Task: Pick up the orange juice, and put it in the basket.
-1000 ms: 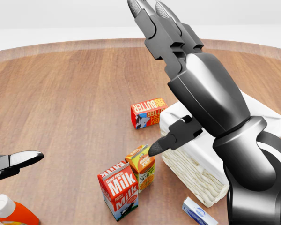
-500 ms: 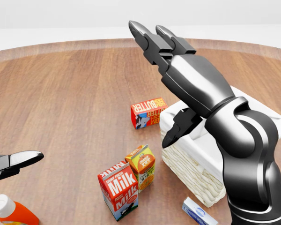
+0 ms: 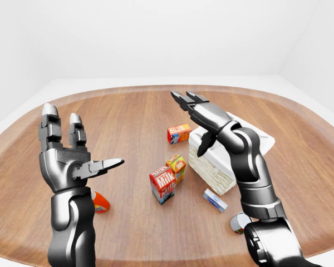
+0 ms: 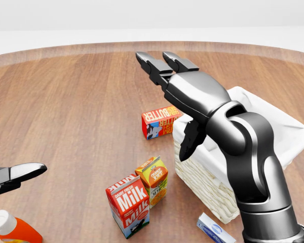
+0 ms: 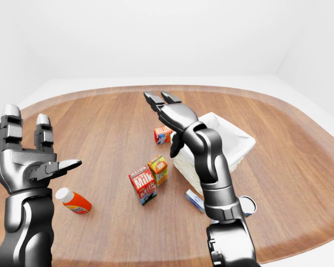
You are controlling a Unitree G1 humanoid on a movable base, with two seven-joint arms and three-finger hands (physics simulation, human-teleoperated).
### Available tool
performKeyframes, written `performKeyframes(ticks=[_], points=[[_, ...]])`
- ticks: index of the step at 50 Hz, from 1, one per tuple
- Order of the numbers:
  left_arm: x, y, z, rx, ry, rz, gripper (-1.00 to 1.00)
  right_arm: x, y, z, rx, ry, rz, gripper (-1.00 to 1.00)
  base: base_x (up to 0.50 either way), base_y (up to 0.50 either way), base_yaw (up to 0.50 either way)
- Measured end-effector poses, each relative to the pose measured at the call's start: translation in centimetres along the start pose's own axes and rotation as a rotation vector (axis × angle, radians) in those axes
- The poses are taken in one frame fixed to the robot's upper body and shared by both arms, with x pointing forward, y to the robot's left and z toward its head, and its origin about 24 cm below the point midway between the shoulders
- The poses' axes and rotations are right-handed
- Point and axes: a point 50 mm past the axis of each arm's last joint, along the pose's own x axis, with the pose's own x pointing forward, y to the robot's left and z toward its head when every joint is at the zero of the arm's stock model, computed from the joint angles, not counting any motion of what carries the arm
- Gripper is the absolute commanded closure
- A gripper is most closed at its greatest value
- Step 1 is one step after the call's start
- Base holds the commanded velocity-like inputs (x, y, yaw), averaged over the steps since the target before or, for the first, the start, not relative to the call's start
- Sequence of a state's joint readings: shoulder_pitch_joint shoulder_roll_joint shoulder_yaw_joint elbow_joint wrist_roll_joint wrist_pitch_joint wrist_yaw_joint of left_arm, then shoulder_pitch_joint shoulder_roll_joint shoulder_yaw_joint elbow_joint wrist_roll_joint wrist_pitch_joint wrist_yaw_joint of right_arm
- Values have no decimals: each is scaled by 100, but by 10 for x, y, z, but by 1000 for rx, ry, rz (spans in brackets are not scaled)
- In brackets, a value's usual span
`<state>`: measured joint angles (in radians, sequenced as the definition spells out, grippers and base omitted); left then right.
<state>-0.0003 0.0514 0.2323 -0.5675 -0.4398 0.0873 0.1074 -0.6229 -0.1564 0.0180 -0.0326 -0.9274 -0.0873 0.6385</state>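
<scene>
Right hand (image 4: 180, 98) spread, raised above orange juice (image 4: 153, 180); holds nothing.

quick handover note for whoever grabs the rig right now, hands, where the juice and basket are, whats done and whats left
Right hand: open, empty, raised over the table, fingers extended above the butter carton, thumb hanging beside the basket's left wall.
Left hand: open, empty, held up at the left of the eye views.
Orange juice: upright on the table, between the milk carton and the basket, close beside the milk; whether they touch is unclear.
Basket: white, right of the juice, nothing visible in the part of its inside that shows.
Done: nothing grasped yet.
Left: bring the right hand down to the juice, grip, lift, place in the basket.
</scene>
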Motion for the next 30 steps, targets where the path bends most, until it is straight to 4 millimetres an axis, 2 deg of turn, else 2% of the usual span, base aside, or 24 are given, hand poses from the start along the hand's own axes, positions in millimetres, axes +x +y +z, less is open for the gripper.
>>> performKeyframes(ticks=[16, 30], points=[[0, 0, 0, -5, 0, 3, -100, 22, 13, -15, -19, 83, 63, -100, 0, 0, 0], [0, 1, 0, -6, 3, 4, -100, 32, 26, -22, -37, 125, 115, -100, 0, 0, 0]])
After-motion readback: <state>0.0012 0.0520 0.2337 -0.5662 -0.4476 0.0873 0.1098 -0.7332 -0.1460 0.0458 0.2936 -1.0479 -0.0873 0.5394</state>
